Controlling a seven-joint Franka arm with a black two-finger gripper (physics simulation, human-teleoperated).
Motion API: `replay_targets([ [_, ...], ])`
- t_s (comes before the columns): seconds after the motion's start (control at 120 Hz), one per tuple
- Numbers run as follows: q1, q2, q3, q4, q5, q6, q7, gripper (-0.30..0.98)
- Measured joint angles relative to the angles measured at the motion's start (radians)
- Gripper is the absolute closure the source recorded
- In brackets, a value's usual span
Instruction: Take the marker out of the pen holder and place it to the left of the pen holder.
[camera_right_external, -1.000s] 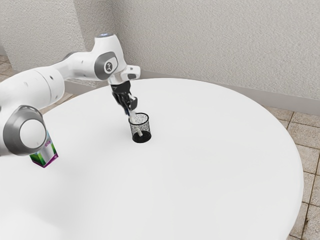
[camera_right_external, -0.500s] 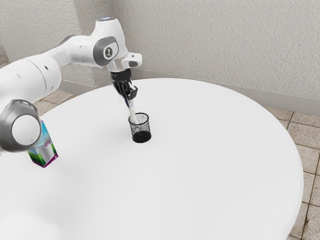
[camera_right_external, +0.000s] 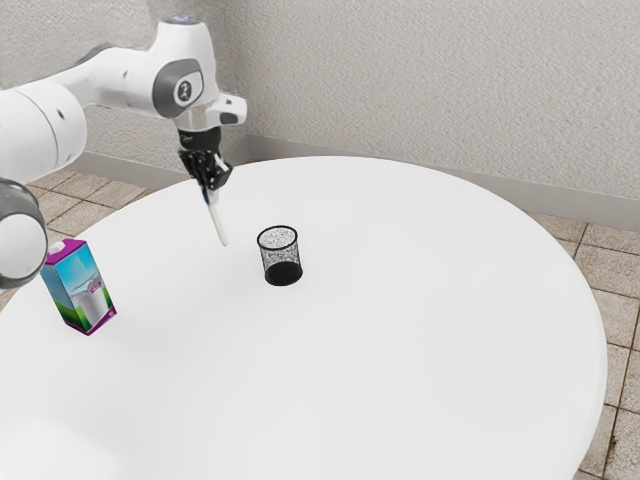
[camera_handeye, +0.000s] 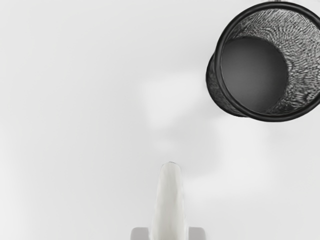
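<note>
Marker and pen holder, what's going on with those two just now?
The Franka arm's gripper is shut on the white marker, which points down at a slight tilt. The marker is out of the mesh pen holder, off to the exterior view's left of it, and not yet released. The pen holder stands upright on the table.

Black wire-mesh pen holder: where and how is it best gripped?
Likely by the pen holder's rim, from straight above, one finger inside and one outside: it stands upright, wide-mouthed, empty and thin-walled. The black two-finger gripper must first set down the white marker it holds.
</note>
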Motion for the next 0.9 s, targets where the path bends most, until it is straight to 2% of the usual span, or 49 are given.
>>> replay_targets([
  [0.267,0.007,0.089,0.04,0.0,-0.006,0.239,-0.002,0.78],
  [0.442,0.015,0.116,0.042,-0.051,-0.066,0.313,-0.001,0.4],
  [0.542,0.014,0.108,0.044,-0.088,-0.084,0.334,0.0,0.25],
  [0.7,0.01,-0.004,0.043,-0.229,-0.096,0.339,0.001,0.12],
  [0.9,0.001,-0.247,-0.038,-0.338,-0.099,0.199,0.005,0.05],
])
